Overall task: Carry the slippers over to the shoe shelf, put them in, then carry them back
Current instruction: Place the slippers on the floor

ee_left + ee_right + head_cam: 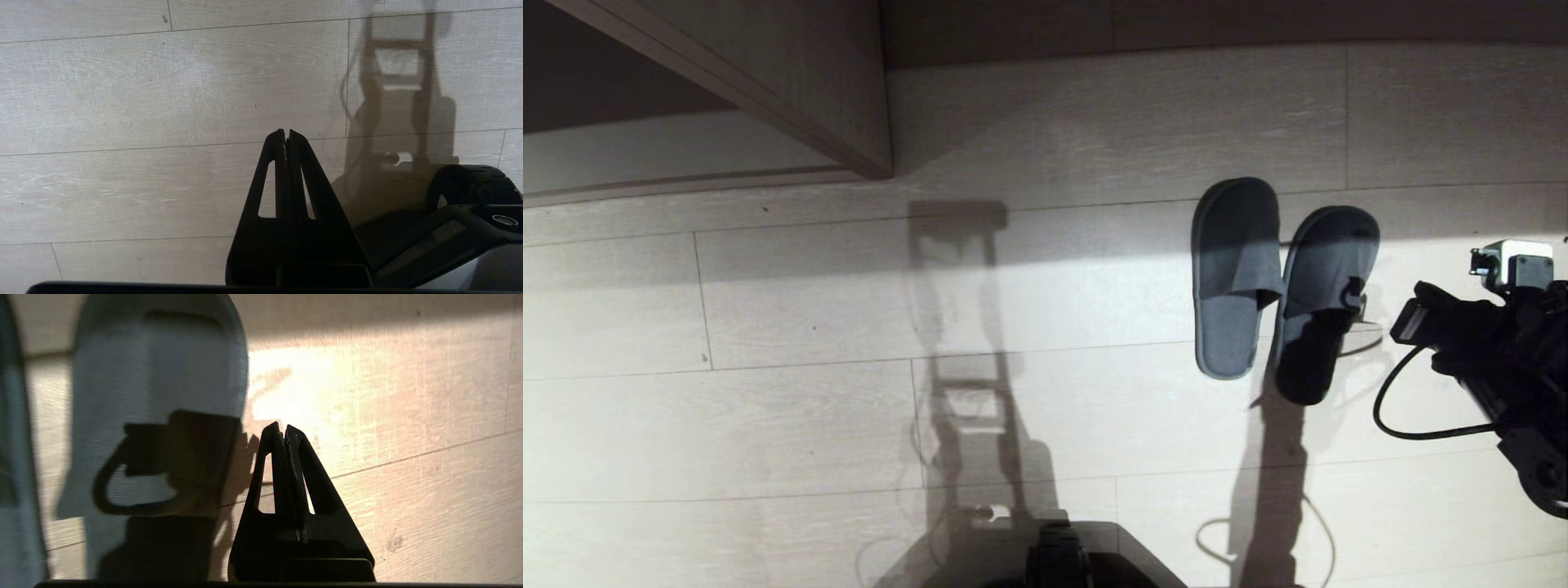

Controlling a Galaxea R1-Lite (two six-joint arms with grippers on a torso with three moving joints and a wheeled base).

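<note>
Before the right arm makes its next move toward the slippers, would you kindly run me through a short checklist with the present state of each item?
1. Pair of dark grey closed-toe slippers lying side by side on the pale wood-grain plank floor: ok.
2. Slippers free of any grip: ok; nothing holds them.
3. Right gripper ready to grasp: not ok; its jaws are shut on nothing, beside the nearer slipper.
4. Left gripper out of the way: ok; shut over bare floor.
5. Taupe wood-grain shoe shelf in sight: ok; up to the left, apart from the slippers.
6. Slippers touching each other: cannot tell.
</note>
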